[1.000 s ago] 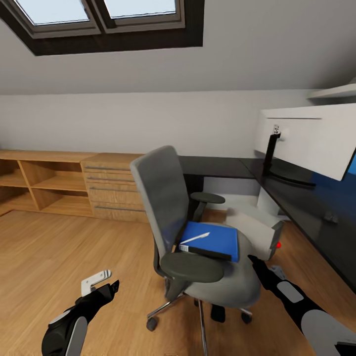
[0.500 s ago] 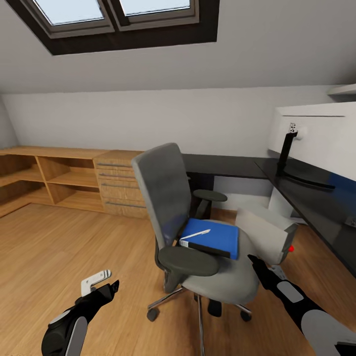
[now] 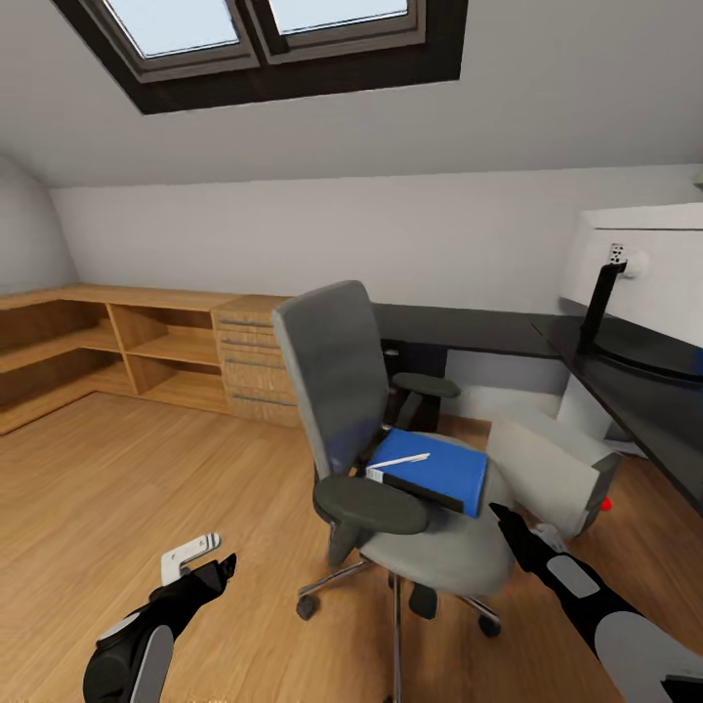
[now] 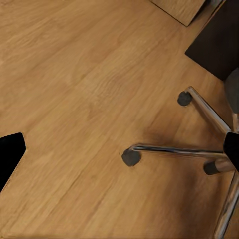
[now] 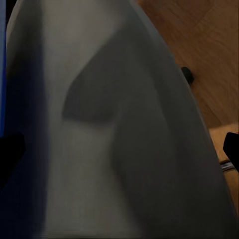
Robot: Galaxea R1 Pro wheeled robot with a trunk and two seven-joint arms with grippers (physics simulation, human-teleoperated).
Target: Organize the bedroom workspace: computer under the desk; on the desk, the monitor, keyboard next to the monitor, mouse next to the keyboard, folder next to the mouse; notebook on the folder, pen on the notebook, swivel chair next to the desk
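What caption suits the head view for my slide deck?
Attic bedroom: grey swivel chair carrying a blue folder and pen, beside the black desk.

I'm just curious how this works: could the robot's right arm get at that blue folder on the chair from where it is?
Probably yes. The right gripper hangs at the seat's edge beside the folder, with nothing between them. The pen lies on top, though.
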